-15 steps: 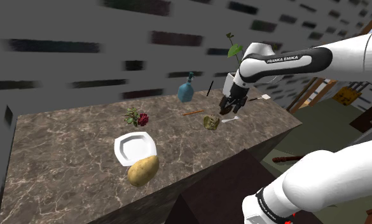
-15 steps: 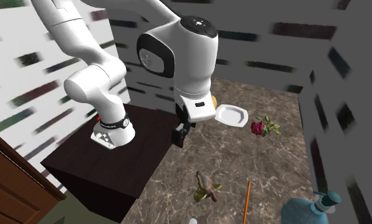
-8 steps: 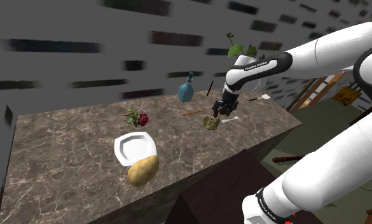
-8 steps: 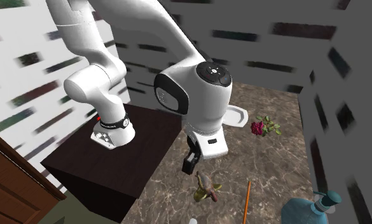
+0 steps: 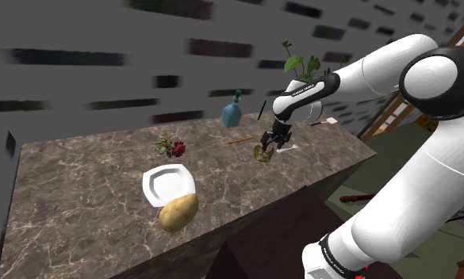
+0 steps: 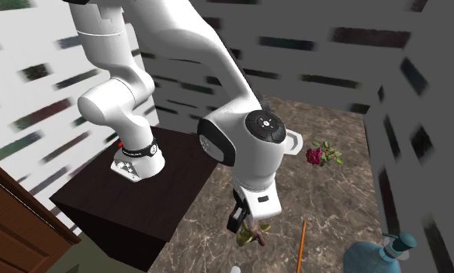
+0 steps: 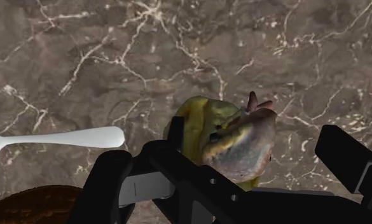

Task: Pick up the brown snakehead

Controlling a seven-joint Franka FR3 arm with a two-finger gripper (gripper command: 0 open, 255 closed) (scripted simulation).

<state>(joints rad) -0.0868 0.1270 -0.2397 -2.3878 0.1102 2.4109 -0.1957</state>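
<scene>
Gripper low over the brown-and-yellow snakehead, lying right of centre in the shoulder view on the marble counter. Black fingers spread wide, snakehead between them, white utensil nearby.

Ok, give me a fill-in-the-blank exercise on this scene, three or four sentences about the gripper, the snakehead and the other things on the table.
1. In the wrist view the gripper stands ___, one finger on each side of the snakehead.
2. The potato lies right beside the white ___.
3. The rose has a ___ bloom.
4. The bottle near the wall is ___.

Missing words: open; plate; red; blue.
</scene>
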